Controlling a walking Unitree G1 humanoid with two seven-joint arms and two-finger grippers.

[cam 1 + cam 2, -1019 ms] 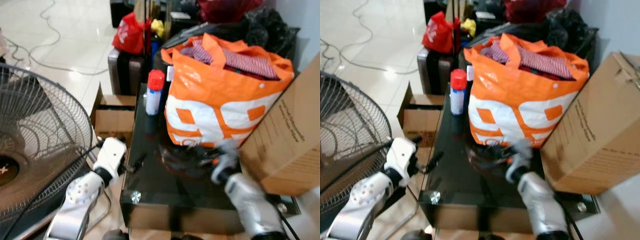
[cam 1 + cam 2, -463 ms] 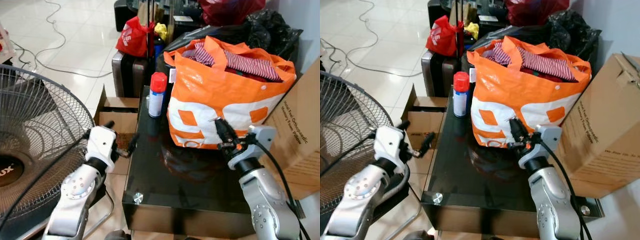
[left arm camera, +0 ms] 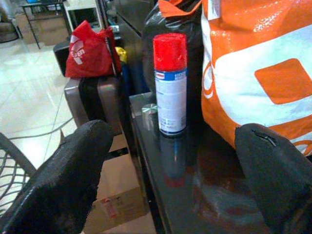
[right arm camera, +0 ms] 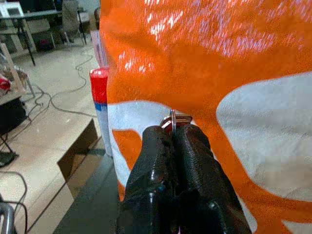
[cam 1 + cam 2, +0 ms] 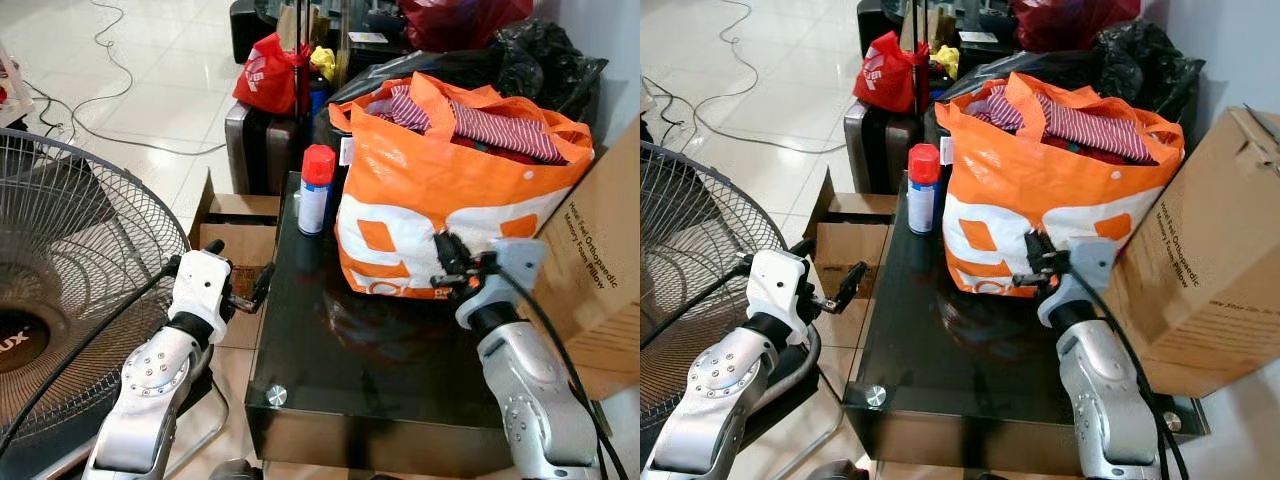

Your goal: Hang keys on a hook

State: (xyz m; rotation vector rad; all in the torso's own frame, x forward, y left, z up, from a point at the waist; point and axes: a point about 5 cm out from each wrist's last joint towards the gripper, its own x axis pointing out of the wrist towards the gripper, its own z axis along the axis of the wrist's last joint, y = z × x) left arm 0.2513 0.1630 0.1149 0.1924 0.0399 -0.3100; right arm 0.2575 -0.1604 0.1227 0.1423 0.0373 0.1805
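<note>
My right gripper (image 5: 447, 262) is held above the black glass table (image 5: 370, 385), close against the front of the orange bag (image 5: 450, 190). Its fingers (image 4: 161, 151) are pressed together, and a small metal key ring (image 4: 174, 118) pokes out from between their tips. The rest of the keys is hidden inside the grip. My left gripper (image 5: 240, 262) hovers at the table's left edge, its two fingers (image 3: 73, 161) spread wide apart and holding nothing. Seen from the left wrist, it faces a red-capped spray can (image 3: 170, 83).
The spray can (image 5: 315, 190) stands on the table's far left, beside the bag. A big cardboard box (image 5: 600, 270) sits at the right. A floor fan (image 5: 70, 260) stands close on my left. An open carton (image 5: 235, 235), a suitcase and a red bag (image 5: 265, 75) crowd the floor beyond.
My right gripper has risen from low over the table to the bag's front, and its fingers have swung in toward the bag. The left arm has barely moved.
</note>
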